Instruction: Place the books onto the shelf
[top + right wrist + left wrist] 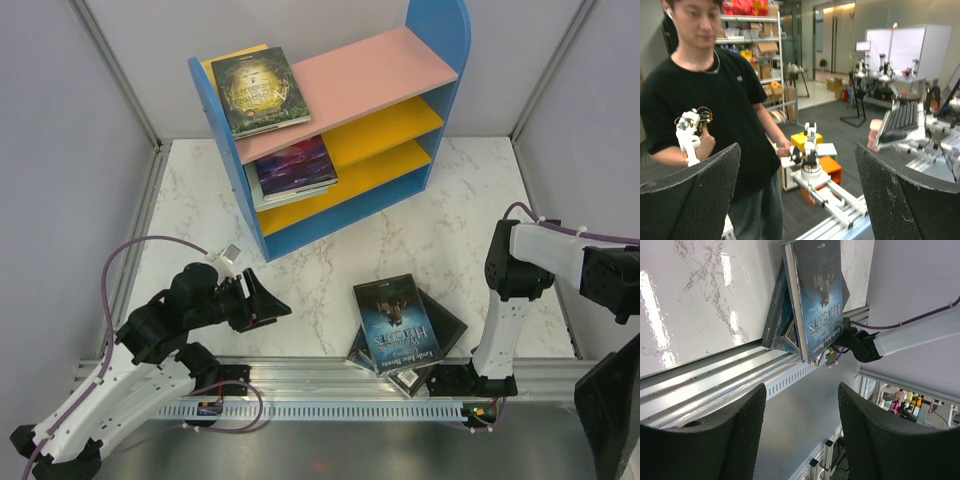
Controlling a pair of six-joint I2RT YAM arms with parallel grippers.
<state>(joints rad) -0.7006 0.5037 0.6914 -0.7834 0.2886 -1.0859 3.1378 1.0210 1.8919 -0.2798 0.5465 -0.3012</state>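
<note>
From above, the left gripper [262,300] hangs empty, jaws apart, approaching the unshelved books [400,325] ahead of its fingertips, the shelf [330,120] off to its side. Its wrist view shows the top dark-blue book [817,295] beyond the fingers (nothing grasped yet): next, reach and clamp. The right gripper [797,155] gapes empty, facing the room.

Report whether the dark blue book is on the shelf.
Off. The dark blue book lies on a pile near the table edge, away from the shelf.

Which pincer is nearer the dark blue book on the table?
Left. The left pincer sits just left of the dark blue book, aimed at it; the right pincer hangs farther off right, facing the room.
</note>
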